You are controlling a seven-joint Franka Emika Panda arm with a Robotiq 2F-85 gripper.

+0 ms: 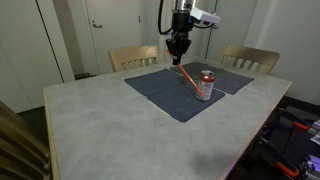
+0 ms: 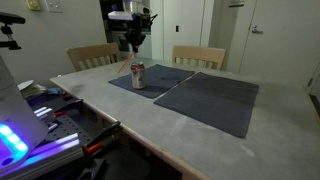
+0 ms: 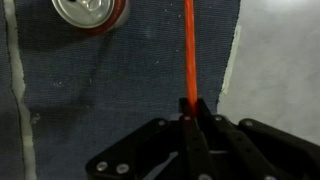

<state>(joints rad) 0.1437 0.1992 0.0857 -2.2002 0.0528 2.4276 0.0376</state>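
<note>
My gripper hangs above the dark blue placemat, shut on the upper end of a thin orange straw. The straw slants down from the gripper toward a red and silver soda can that stands upright on the mat. In the wrist view the can's silver top lies at the upper left, apart from the straw. In an exterior view the straw reaches down next to the can. Whether its lower tip touches the mat I cannot tell.
A second dark placemat lies beside the first on the grey table. Two wooden chairs stand at the far side. Another chair back sits at the near corner. Lit equipment crowds an edge.
</note>
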